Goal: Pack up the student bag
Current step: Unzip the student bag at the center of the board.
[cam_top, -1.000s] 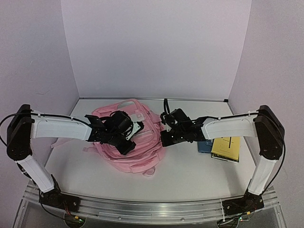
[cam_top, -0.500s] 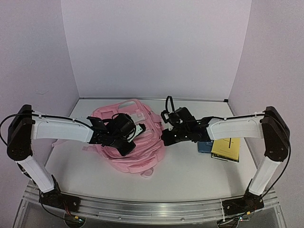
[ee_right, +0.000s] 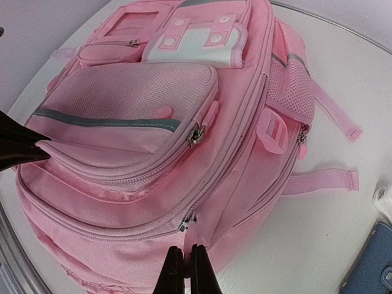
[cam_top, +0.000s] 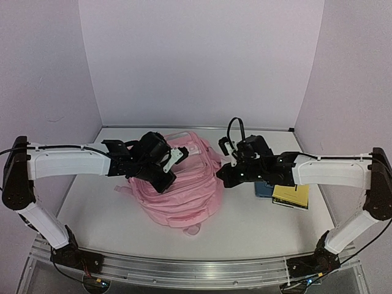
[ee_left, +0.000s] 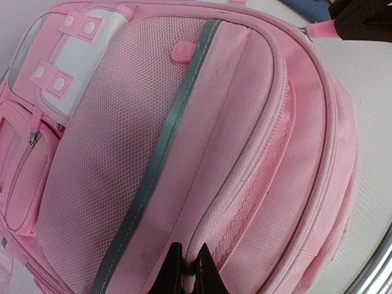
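Large soft pink fabric backpack cropped at left wrist view's edges; flat blue item, half under right arm, we cannot identify.

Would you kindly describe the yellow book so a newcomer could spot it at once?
Start at the big pink bag in the middle of the table. To its right, partly under the right arm, two flat things lie side by side. The book is the yellow one, farther from the bag than its blue neighbour.
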Controlling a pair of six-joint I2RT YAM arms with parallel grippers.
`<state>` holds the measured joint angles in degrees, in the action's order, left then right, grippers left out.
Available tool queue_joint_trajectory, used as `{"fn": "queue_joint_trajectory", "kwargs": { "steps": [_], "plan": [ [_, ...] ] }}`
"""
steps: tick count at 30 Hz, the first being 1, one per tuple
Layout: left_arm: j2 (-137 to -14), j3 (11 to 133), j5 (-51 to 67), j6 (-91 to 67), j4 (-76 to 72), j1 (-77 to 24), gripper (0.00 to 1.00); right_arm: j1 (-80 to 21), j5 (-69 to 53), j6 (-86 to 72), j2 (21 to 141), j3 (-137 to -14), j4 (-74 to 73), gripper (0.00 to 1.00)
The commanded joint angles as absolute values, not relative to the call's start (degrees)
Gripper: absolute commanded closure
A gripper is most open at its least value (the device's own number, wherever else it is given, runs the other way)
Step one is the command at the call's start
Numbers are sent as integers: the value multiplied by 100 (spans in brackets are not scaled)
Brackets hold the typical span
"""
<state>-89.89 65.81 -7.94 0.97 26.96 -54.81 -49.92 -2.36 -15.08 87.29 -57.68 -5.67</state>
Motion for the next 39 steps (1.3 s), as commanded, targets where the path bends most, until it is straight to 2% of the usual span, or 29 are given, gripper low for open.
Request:
{"fn": "queue_joint_trajectory", "kwargs": {
  "steps": [1,7,15,18,23,29,34,39],
  "plan": [
    [-8774,7246,-629,-434,2370,-5080,100,-5491,-693,-1580,8412,-5801,-483,100],
    [-9122,7743,-173,-489,2803,-4953,100,-5839,-751,-1871,8424,-5862,-283,100],
    [-9418,7955,-460,-504,3084,-4880,100,-6149,-659,-2203,8381,-5890,-251,100],
    [-9320,7864,-606,-585,3111,-4706,100,-6152,-183,-2300,8320,-5680,-392,100],
    [-8959,7578,-442,-517,3068,-4464,100,-6132,1584,-2806,8073,-5322,-575,100],
    [-8662,7300,-30,-171,3110,-4462,100,-5960,2456,-3095,8209,-5465,-385,100],
    [-8347,7060,-57,-91,3101,-4465,100,-5264,2038,-2993,8473,-5409,255,100],
    [-8187,6922,-53,-135,3087,-4462,100,-4974,1834,-2597,8837,-5570,622,100]
  ]
}}
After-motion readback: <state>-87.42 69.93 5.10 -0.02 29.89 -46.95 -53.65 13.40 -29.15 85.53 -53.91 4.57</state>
